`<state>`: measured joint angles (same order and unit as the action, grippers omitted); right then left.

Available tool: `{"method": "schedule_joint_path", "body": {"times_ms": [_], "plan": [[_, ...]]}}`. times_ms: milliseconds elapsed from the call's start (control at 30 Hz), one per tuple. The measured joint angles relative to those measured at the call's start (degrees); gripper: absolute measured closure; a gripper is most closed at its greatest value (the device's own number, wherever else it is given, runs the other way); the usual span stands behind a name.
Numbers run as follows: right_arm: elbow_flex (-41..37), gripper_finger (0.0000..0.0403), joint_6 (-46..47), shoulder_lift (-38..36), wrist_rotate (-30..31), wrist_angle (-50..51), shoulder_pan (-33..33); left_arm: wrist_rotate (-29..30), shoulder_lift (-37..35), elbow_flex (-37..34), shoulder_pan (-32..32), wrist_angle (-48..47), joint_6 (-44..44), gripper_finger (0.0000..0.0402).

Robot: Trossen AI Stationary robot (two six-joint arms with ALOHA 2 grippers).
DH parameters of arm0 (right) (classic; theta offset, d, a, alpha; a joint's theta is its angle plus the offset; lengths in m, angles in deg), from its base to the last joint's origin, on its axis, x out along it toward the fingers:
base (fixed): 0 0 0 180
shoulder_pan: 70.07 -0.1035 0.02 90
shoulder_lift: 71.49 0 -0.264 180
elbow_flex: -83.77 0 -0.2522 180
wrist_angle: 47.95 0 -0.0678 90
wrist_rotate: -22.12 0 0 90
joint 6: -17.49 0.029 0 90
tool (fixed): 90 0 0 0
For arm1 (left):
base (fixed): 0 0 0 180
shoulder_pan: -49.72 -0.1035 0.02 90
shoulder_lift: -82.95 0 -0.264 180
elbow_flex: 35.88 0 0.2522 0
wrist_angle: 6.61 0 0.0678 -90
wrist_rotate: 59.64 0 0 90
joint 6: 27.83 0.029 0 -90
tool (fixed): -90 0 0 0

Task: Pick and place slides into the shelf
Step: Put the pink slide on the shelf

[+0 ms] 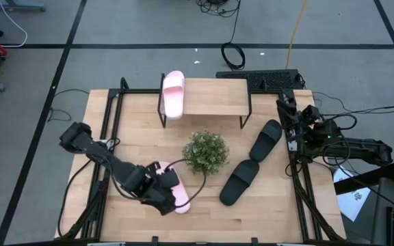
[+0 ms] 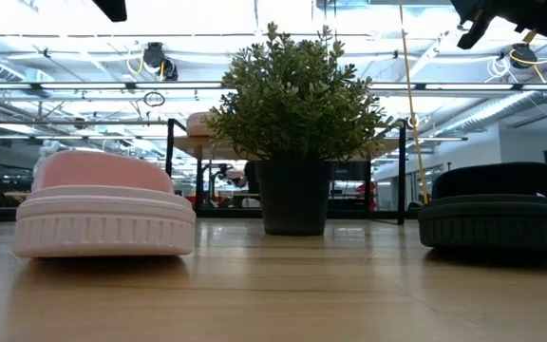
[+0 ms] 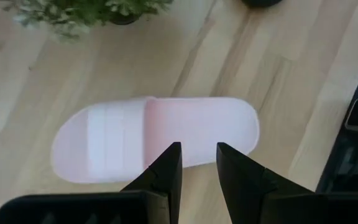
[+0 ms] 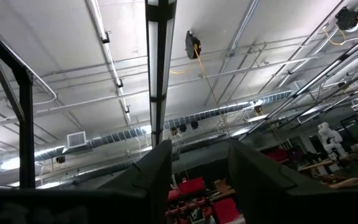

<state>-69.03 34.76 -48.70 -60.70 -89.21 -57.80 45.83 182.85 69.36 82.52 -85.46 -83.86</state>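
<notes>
One pale pink slide (image 1: 176, 190) lies flat on its sole on the table's near left part; it also shows in the low view (image 2: 103, 209). My left gripper (image 1: 161, 197) (image 3: 197, 165) hovers open above that slide's side edge (image 3: 160, 134), fingers pointing down, apart from it. The second pink slide (image 1: 173, 94) lies on the left end of the shelf (image 1: 214, 97). Two black slides (image 1: 265, 140) (image 1: 239, 182) rest on the table right of centre. My right gripper (image 4: 197, 158) is open at the right edge, tilted up at the ceiling.
A small potted plant (image 1: 205, 152) (image 2: 297, 123) stands mid-table between the pink slide and the black slides. Black frame rails (image 1: 108, 130) run along the table's left and right sides. A keyboard (image 1: 258, 78) lies behind the shelf. Bare wood (image 1: 265, 212) shows near right.
</notes>
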Motion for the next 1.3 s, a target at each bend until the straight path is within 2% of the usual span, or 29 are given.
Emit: {"method": "schedule_joint_path", "body": {"times_ms": [167, 633, 1033, 1167, 1300], "plan": [[0.00, 0.0255, 0.00, 0.00, -0.21, 0.02, 0.00, 0.42, 2.37, 0.00, 0.43, 0.62, -3.81, 0.0305], [-0.01, 0.0255, -0.04, 0.00, -7.60, 0.89, 0.01, 1.14, 3.67, 0.00, 5.54, -3.61, -15.23, 0.0305], [-0.02, 0.0255, -1.92, 0.02, -8.81, 1.79, 0.02, 5.93, 3.67, -0.03, 5.62, -7.19, -14.50, 0.0305], [0.00, 0.0255, -1.95, 0.02, -8.81, 1.77, 0.02, 6.96, 3.67, -1.59, 5.46, -5.65, -13.46, 0.0305], [0.00, 0.0255, -1.95, 0.02, -8.81, 1.77, 0.02, 5.40, 3.75, -4.52, 5.51, -0.65, -13.36, 0.0305]]}}
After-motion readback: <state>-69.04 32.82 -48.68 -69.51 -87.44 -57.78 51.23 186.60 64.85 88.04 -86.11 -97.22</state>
